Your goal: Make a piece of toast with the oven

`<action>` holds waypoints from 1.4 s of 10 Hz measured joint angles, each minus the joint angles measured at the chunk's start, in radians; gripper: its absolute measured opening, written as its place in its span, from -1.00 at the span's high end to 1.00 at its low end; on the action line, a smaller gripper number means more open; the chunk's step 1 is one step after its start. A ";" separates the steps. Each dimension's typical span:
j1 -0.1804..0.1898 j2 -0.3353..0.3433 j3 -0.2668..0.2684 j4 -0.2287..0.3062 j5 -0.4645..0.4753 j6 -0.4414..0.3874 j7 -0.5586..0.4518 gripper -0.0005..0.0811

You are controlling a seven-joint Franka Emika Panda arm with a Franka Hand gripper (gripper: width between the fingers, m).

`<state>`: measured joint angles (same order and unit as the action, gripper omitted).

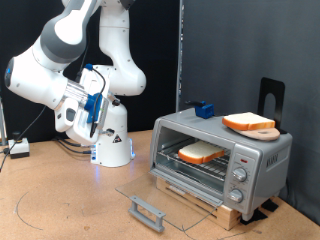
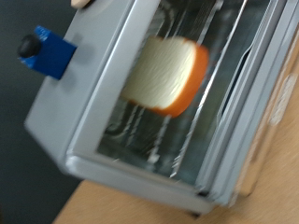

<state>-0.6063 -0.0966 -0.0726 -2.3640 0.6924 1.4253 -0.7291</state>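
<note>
Pincer (image 1: 80, 110) raised, well apart from oven (image 1: 220, 150); opening unclear, apparently empty. Piece of toast (image 2: 166, 75) on rack: light, soft, crumbly; grip crust edges gently.

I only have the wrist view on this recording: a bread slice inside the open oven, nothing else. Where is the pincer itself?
Observer: In the exterior view the pincer hangs in the air toward the left, well away from the oven; no bread shows in it.
Operator: Is the door fully down?
Observer: Yes, the glass door lies flat in front, grey handle toward the bottom.
Operator: Any second slice?
Observer: One piece of toast sits on the rack; another slice rests on a round wooden board on the oven's top.
</note>
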 joint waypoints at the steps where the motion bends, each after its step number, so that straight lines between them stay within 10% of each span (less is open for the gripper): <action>1: 0.000 0.011 0.003 0.020 -0.017 -0.029 0.093 -0.99; 7: -0.011 0.208 -0.011 0.253 -0.061 -0.157 0.223 -0.99; 14: -0.014 0.333 -0.015 0.230 -0.113 -0.100 0.261 -0.99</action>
<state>-0.6200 0.2368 -0.0880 -2.1336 0.5789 1.3251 -0.4682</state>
